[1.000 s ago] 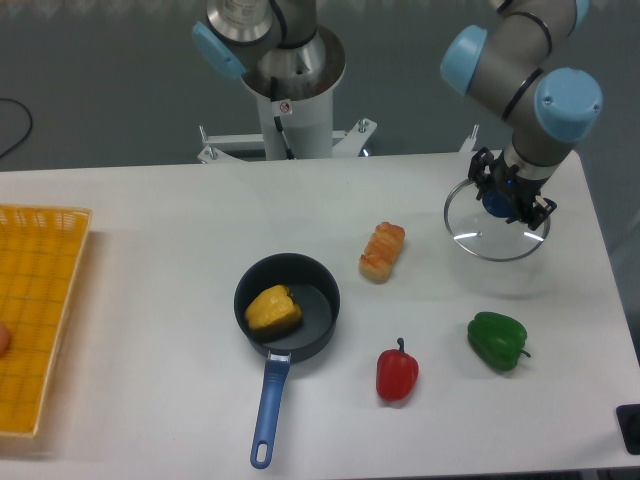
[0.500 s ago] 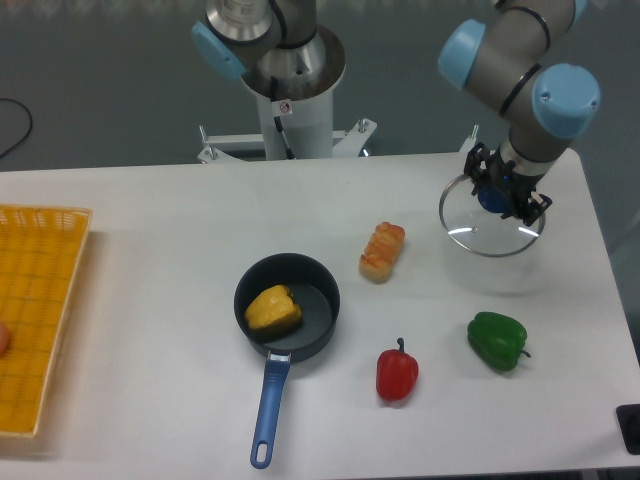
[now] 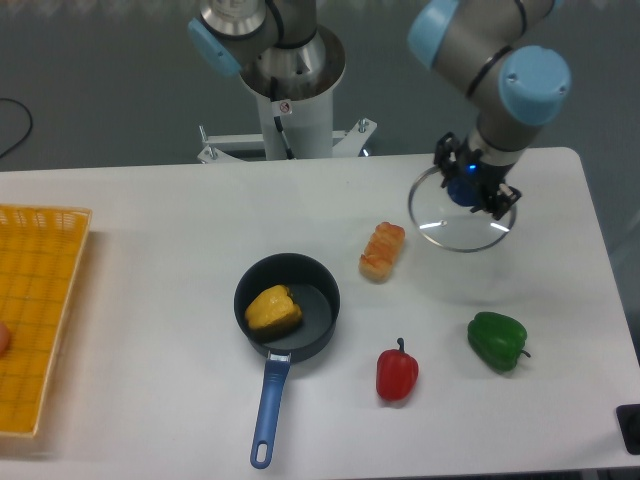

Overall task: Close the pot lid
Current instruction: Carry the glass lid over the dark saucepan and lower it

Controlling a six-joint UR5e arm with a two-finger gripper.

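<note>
The pot (image 3: pixel 310 318) is a small dark grey saucepan with a long blue handle pointing toward the table's front. It stands uncovered near the middle of the table, with a yellow pepper (image 3: pixel 273 308) inside. The lid (image 3: pixel 458 226), a clear glass disc with a metal rim and blue knob, hangs above the table at the right rear. My gripper (image 3: pixel 469 189) is shut on the lid's knob. The lid is well to the right of the pot and behind it.
A bread roll (image 3: pixel 382 250) lies between pot and lid. A red pepper (image 3: pixel 397 373) and a green pepper (image 3: pixel 497 340) sit at the front right. A yellow basket (image 3: pixel 40 300) occupies the left edge. The robot base (image 3: pixel 290 90) stands behind the table.
My gripper has carried the lid leftward and slightly up, from near the right edge toward the bread roll. The pot and vegetables have not moved.
</note>
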